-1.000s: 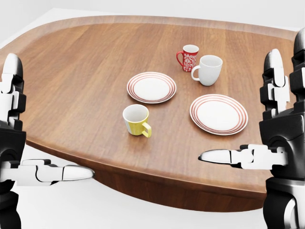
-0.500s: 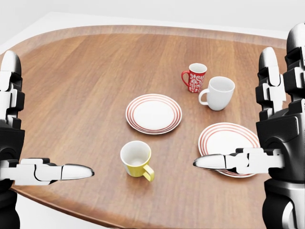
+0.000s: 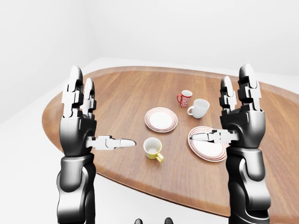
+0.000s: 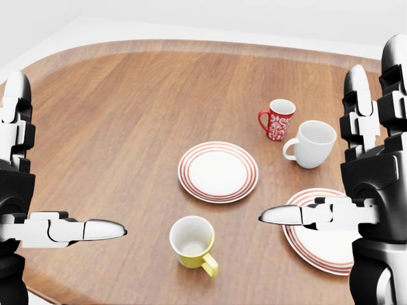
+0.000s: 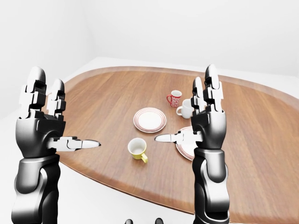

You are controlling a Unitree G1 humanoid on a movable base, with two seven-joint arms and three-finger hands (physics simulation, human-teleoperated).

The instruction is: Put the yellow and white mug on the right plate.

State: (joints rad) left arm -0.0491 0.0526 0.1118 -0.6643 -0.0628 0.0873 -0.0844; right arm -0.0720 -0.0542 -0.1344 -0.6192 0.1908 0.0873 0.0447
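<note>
Head view: yellow and white mug point(image 4: 192, 244) bottom centre, handle toward lower right; right hand point(image 4: 356, 190) spread wide and empty, over right plate point(image 4: 311, 244); mug lies left of its thumb, slightly nearer than left hand point(image 4: 25, 210), also wide

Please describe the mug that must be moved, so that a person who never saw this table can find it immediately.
On the wooden table lie two red-ringed plates; below the left plate in the head view, nearest the table's bottom edge, stands the yellow and white mug. It is upright, alone, yellow outside and white inside, unlike the red patterned mug and the white mug standing together higher up.
</note>
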